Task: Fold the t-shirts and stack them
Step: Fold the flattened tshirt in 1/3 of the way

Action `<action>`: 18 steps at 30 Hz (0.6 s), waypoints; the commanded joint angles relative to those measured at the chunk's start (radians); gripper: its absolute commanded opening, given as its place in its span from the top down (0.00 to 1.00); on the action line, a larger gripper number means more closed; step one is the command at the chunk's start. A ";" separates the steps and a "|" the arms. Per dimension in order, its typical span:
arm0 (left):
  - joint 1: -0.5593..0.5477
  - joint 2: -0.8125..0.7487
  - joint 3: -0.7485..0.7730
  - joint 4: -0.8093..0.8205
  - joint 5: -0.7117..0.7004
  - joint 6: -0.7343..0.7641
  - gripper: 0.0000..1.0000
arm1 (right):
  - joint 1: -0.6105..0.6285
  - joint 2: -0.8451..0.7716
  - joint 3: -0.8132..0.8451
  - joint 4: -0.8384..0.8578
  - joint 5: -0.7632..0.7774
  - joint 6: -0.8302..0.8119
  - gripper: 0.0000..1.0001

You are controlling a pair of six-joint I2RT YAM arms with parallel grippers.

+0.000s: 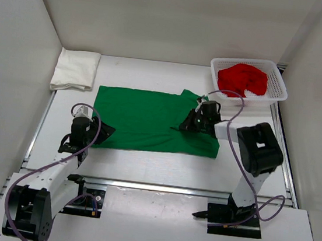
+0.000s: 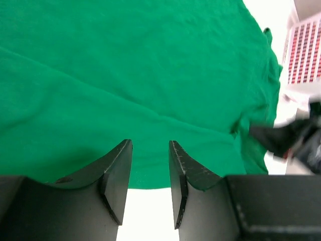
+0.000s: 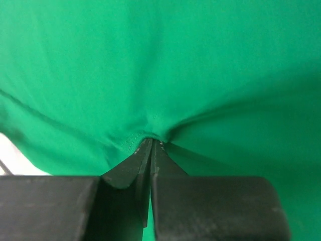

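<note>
Three shirts were in view, each a different colour. One green shirt (image 1: 149, 122) lay spread flat across the middle of the table (image 1: 161, 167). One cream-white shirt (image 1: 75, 70) sat folded into a neat pad at the far left corner, well apart from the green one. One red shirt (image 1: 243, 79) was bunched up inside the single white mesh basket (image 1: 278, 82) at the far right corner.

Two arms were at work, both on the green shirt. The left gripper (image 1: 108, 131) sat low at the shirt's left edge. In its wrist view, the two black fingers (image 2: 118, 170) stood apart with a clear gap between them, and the shirt's hem ran just across their tips, with bare table showing in the gap below. Nothing was clamped there.

The right gripper (image 1: 187, 125) rested on the shirt's right part, near the sleeve on the basket side. In its own wrist view the gripper (image 3: 152, 143) had its jaws pressed together on a pinch of green cloth, with creases fanning out from the tips.
</note>
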 commanded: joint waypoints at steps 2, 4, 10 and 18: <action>-0.088 0.017 0.031 0.015 -0.047 -0.002 0.54 | -0.023 0.166 0.253 0.057 -0.088 0.081 1.00; -0.147 0.038 0.049 0.011 -0.073 0.014 0.53 | -0.021 0.176 0.339 0.069 -0.113 0.081 1.00; -0.348 0.181 0.118 0.070 -0.130 0.028 0.53 | 0.000 0.000 0.223 -0.007 0.006 -0.006 1.00; -0.510 0.523 0.324 0.094 -0.076 0.095 0.56 | 0.052 -0.257 -0.154 -0.003 0.048 -0.049 1.00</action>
